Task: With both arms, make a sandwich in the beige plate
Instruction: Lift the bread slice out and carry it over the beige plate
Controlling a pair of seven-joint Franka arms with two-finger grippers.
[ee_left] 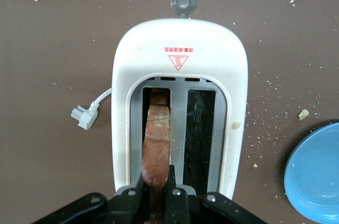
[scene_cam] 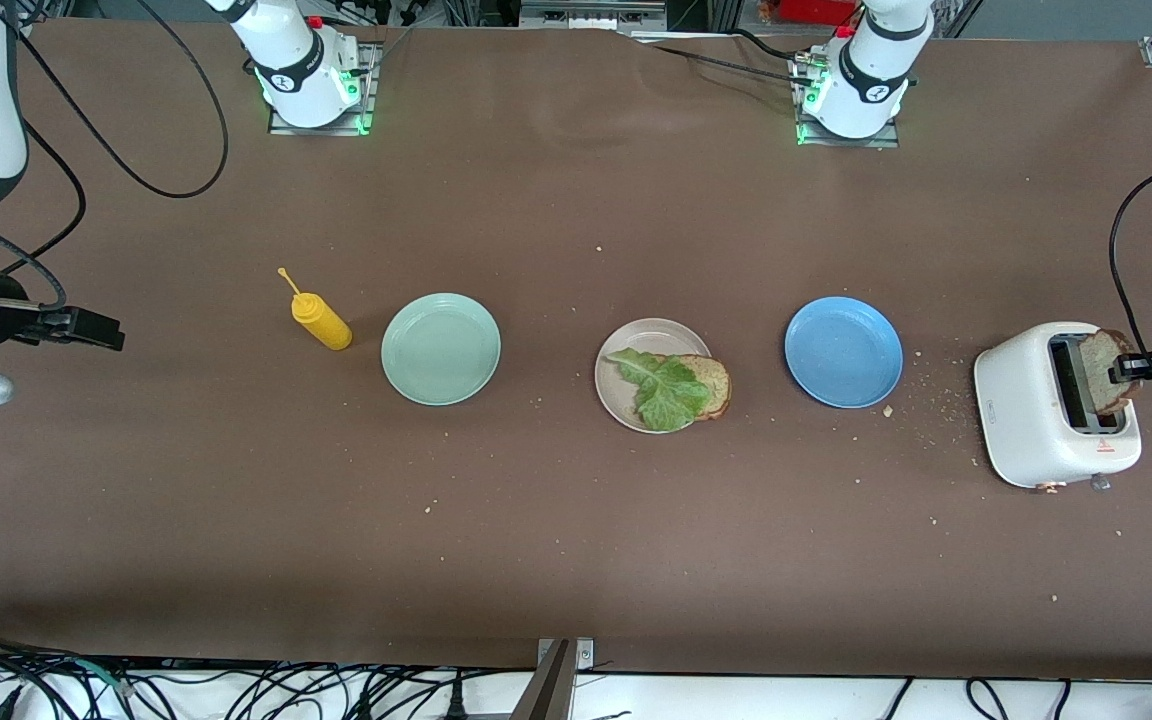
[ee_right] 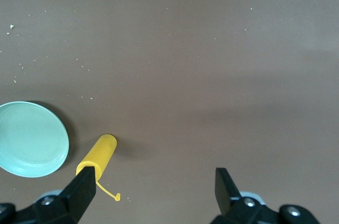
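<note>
Crinkled lettuce [scene_cam: 663, 386] atop brown bread slice [scene_cam: 711, 384] on beige plate [scene_cam: 626, 352].

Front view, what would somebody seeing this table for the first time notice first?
Probably the half-built sandwich: a lettuce leaf on a bread slice in the beige plate at the table's middle, between a mint-green plate and a blue plate. Next, the white toaster at the left arm's end, where the left gripper is shut on a second bread slice standing in a slot. The right gripper waits open above the table near a yellow bottle.
</note>
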